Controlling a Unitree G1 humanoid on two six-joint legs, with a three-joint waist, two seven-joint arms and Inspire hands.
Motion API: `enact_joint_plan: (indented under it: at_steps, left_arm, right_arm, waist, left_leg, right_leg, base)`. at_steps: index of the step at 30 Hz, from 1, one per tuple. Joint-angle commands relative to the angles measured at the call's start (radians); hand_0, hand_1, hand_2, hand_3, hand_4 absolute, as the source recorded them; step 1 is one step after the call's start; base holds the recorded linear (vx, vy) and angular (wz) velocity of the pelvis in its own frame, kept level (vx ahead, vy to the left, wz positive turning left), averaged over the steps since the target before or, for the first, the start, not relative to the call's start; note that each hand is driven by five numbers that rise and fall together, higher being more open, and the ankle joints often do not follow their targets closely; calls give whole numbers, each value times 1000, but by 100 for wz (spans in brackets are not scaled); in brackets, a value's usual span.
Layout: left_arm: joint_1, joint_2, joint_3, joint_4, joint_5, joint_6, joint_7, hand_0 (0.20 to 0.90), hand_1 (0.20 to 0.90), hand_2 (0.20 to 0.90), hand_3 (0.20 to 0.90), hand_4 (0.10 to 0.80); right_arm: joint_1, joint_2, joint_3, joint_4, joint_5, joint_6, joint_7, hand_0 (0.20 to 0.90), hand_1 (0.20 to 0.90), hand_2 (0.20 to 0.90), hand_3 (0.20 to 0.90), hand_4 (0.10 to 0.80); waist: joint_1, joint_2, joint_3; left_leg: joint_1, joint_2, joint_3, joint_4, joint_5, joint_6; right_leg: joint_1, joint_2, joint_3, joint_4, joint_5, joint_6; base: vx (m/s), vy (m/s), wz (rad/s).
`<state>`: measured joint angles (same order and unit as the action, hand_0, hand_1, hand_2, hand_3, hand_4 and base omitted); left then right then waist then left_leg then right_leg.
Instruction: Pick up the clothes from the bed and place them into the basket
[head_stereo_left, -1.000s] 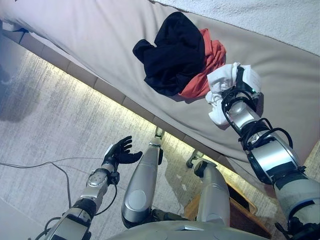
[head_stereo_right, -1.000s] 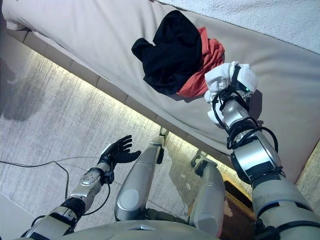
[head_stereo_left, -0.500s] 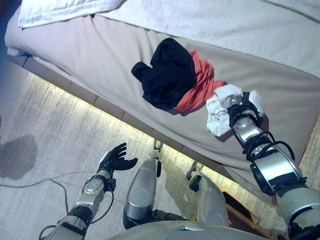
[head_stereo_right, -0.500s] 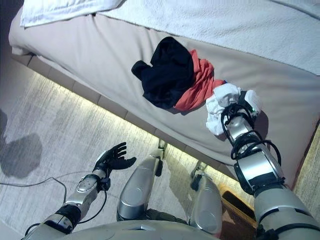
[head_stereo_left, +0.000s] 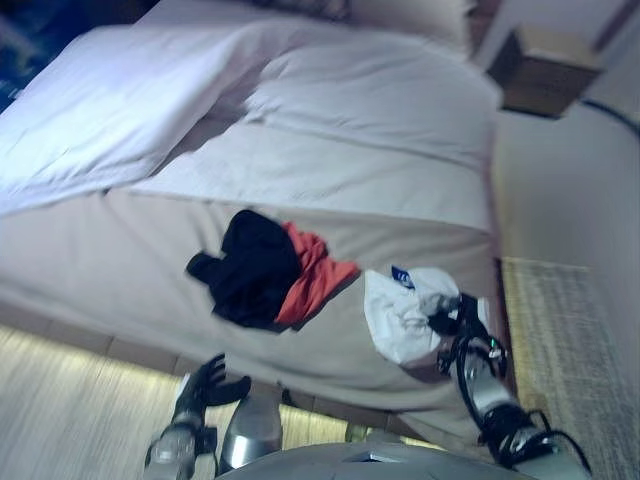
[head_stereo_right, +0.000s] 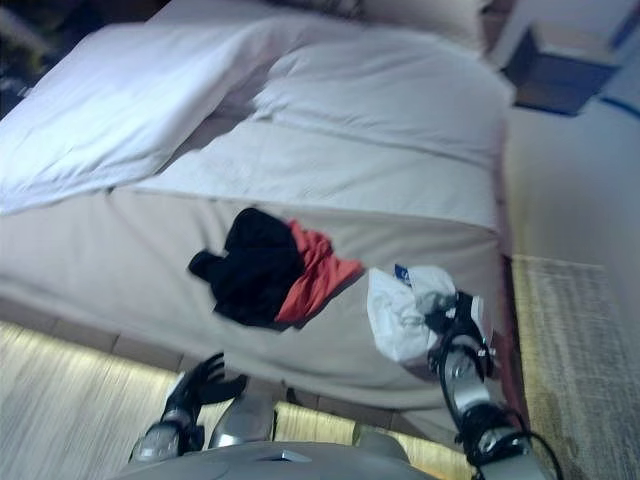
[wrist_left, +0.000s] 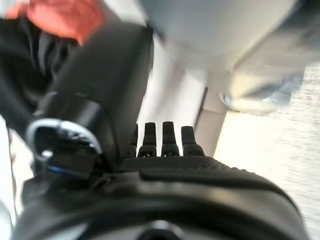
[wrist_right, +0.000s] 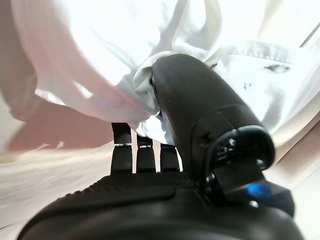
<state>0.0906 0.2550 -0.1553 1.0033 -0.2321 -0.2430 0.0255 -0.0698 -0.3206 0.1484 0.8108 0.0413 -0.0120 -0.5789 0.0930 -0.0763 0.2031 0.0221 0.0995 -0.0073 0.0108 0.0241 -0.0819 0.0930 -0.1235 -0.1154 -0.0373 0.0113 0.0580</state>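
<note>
Right hand (wrist_right: 165, 150) pinches white cloth (head_stereo_left: 400, 315) at bed (head_stereo_left: 380, 200) edge; thumb over bunched fold, rest hangs loose. Risk: thin pinch slips on lift. Black cloth (head_stereo_left: 250, 265) and red cloth (head_stereo_left: 315, 275) remain on bed. Basket unseen. Left hand (head_stereo_left: 205, 385) open, low, empty.

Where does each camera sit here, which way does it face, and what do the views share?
Left eye view: head, looking down at the bed; shows left hand and right hand.
Right eye view: same scene, slightly offset.
Left wrist view: along the open left hand toward the floor by the bed.
Right wrist view: along the right hand, pinching the white garment.
Shared: white garment, black garment, red garment.
</note>
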Motion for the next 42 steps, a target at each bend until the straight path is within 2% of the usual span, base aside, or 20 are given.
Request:
enact_joint_plan:
  at_steps: [1,2,3,4,6,7,9,10,11,12,13,18,25,26,34,37,42]
  left_arm:
    - [-33,31,-37,-31,-1,-85,-7,900,900,900,900,800]
    - [-37,34,-36,-32,-13,-83,0,900,900,900,900,800]
    - [-40,41,-28,-39,-35,-76,24,900,900,900,900,800]
    - [-31,56,-5,-52,-48,-56,47,900,900,900,900,800]
    - [-25,73,6,-39,-50,-46,54,900,900,900,900,800]
    - [-28,76,7,-26,-55,-42,59,900,900,900,900,800]
    - [-48,79,2,12,-63,-32,68,900,900,900,900,800]
    - [-60,78,-2,30,-69,-22,78,900,900,900,900,800]
    - [-72,66,8,53,-68,-1,85,900,900,900,900,800]
    - [-84,49,18,82,-53,-12,59,900,900,900,900,800]
    - [-88,41,10,96,-39,-33,40,900,900,900,900,800]
    - [-97,-1,-36,118,8,-96,16,900,900,900,900,800]
    - [-97,12,-40,144,35,-124,-15,900,900,900,900,800]
    - [-98,24,-38,150,52,-115,-21,900,900,900,900,800]
    - [-81,79,-52,119,78,-92,-59,900,900,900,900,800]
    - [-79,82,-71,107,73,-86,-59,900,900,900,900,800]
    - [-79,67,-93,105,80,-87,-50,900,900,900,900,800]
  right_arm:
    - [58,-53,-57,-93,11,-56,-99,300,300,300,200,100]
    - [62,-51,-62,-88,5,-59,-92,300,300,300,200,100]
    - [71,-46,-70,-71,4,-61,-73,300,300,300,200,100]
    - [80,-40,-72,-46,16,-55,-44,300,300,300,200,100]
    - [80,-32,-61,2,42,-58,-18,300,300,300,200,100]
    - [75,-27,-57,28,67,-61,-11,300,300,300,200,100]
    - [64,-6,-55,100,94,-74,-7,300,300,300,200,100]
    - [63,5,-57,127,93,-68,-12,300,300,300,200,100]
    - [62,18,-51,181,131,-60,-11,300,300,300,200,100]
    - [66,34,-50,240,192,-61,-3,300,300,300,200,100]
    - [70,42,-55,270,202,-63,-2,300,300,300,200,100]
    - [87,74,-139,454,385,-47,2,300,300,300,200,100]
    - [92,57,-226,544,508,-14,-28,300,300,300,200,100]
    - [89,46,-250,555,542,-30,-3,300,300,300,200,100]
    - [77,-36,-363,544,672,-103,-22,300,300,300,200,100]
    - [69,-57,-396,541,685,-141,-20,300,300,300,200,100]
    - [64,-62,-419,529,685,-185,-10,300,300,300,200,100]
  waist:
    - [-52,33,-8]
    - [-54,34,-7]
    - [-58,40,-4]
    - [-53,54,1]
    - [-41,67,-14]
    - [-36,67,-22]
    - [-26,53,-37]
    - [-24,45,-46]
    - [-26,35,-50]
    - [-24,31,-58]
    - [-25,28,-61]
    - [-28,23,-86]
    - [-44,38,-110]
    - [-50,44,-113]
    - [-85,83,-108]
    - [-98,97,-106]
    - [-109,100,-110]
  left_leg:
    - [-50,-33,58,15,-26,48]
    - [-42,-33,72,9,-28,51]
    - [-26,-32,107,3,-32,58]
    - [-3,-21,162,-7,-32,67]
    - [10,-18,211,-42,-24,78]
    - [15,-19,226,-59,-19,81]
    - [12,-26,244,-67,-11,67]
    - [3,-31,244,-71,-6,66]
    - [0,-44,224,-72,2,64]
    - [-1,-40,222,-66,5,57]
    - [1,-40,221,-67,4,54]
    - [25,-44,214,-86,-2,53]
    - [63,-47,212,-96,-20,55]
    - [71,-45,214,-96,-24,55]
    - [81,-43,228,-95,-29,51]
    - [80,-43,234,-96,-27,49]
    - [83,-40,249,-97,-30,45]
  right_leg:
    - [-80,-121,-31,94,74,108]
    - [-91,-126,-41,109,81,111]
    - [-114,-132,-79,162,93,116]
    - [-130,-128,-134,262,85,116]
    - [-142,-110,-187,347,66,110]
    - [-136,-95,-202,344,48,106]
    - [-81,-48,-237,213,-2,83]
    - [-66,-34,-231,179,-2,77]
    - [-66,-26,-192,137,27,78]
    - [-49,-4,-195,95,7,56]
    - [-36,5,-195,72,3,49]
    - [-4,23,-194,18,16,44]
    - [10,30,-187,18,6,43]
    - [10,30,-183,20,5,43]
    - [-6,33,-154,21,4,46]
    - [-12,36,-147,20,5,46]
    - [-11,35,-149,1,14,48]
  base:
    - [-161,206,-52]
    - [-162,191,-73]
    - [-217,226,-77]
    - [-272,255,-112]
    - [-223,173,-146]
    - [-136,47,-110]
    - [-80,-67,-87]
    - [-39,-108,-106]
    - [-56,-95,-71]
    - [-34,-94,-28]
    - [-26,-82,1]
    - [-2,-58,-2]
    - [28,-44,-3]
    - [21,-54,0]
    - [-32,-47,-1]
    - [-39,5,-9]
    - [-21,-25,-8]
